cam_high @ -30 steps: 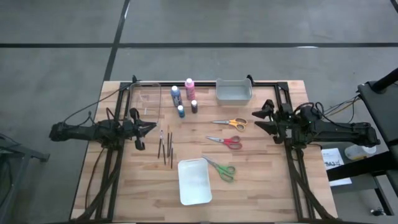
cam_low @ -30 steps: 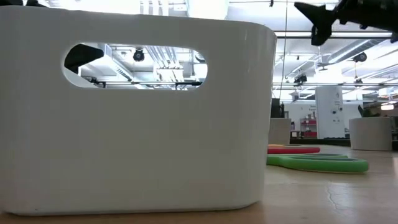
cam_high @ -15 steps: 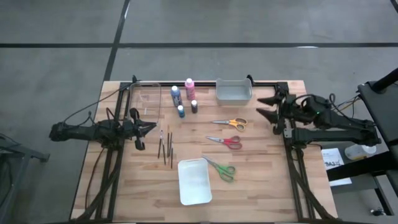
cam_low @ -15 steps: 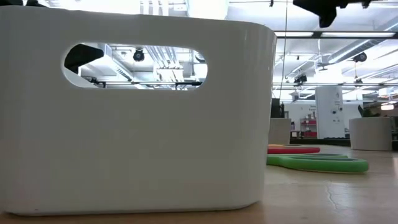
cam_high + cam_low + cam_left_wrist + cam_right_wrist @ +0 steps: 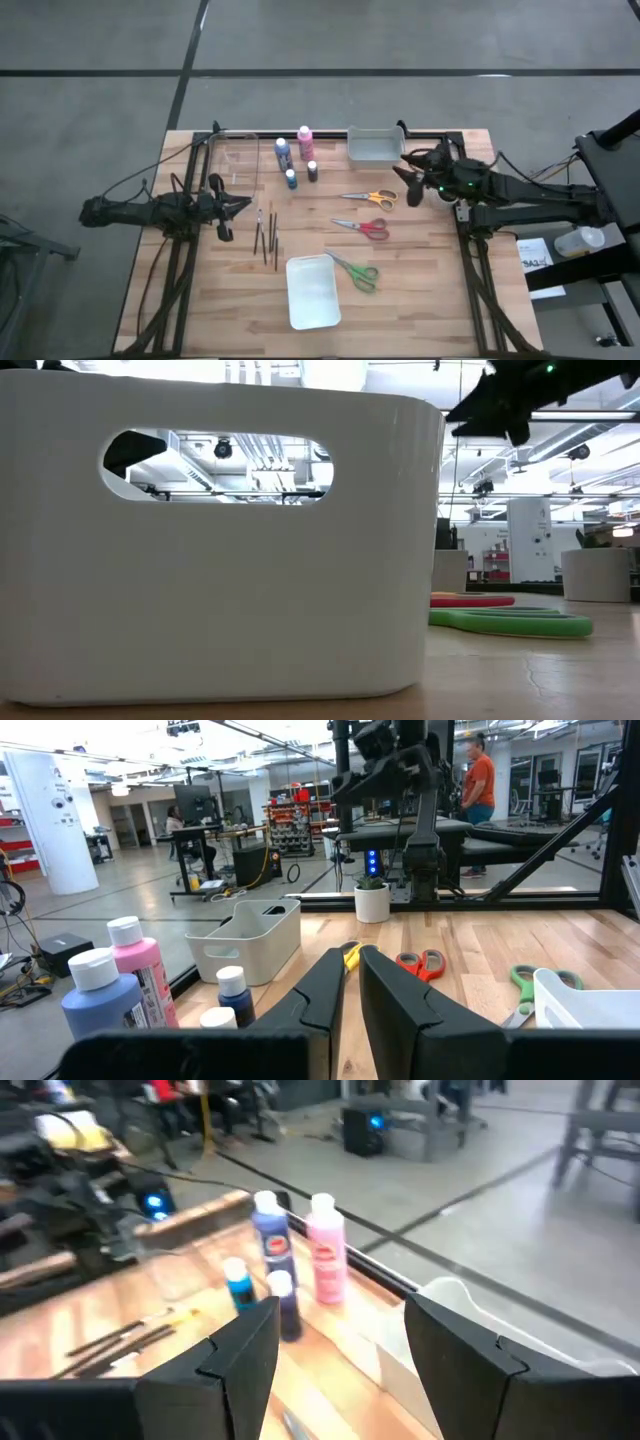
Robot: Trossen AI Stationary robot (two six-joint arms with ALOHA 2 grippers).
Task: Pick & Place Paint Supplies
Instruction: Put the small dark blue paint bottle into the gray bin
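Three pairs of scissors are laid out on the table: the green scissors nearest the front beside a white tray, the red scissors behind them, and the orange scissors farther back. The right hand is held released in the air just beside the orange scissors, near a white bin. The left hand is kept clenched and empty near the brushes. Four bottles are grouped at the far edge.

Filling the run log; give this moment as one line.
right gripper: open, raised near orange scissors | left gripper: shut, waiting beside brushes | nothing held
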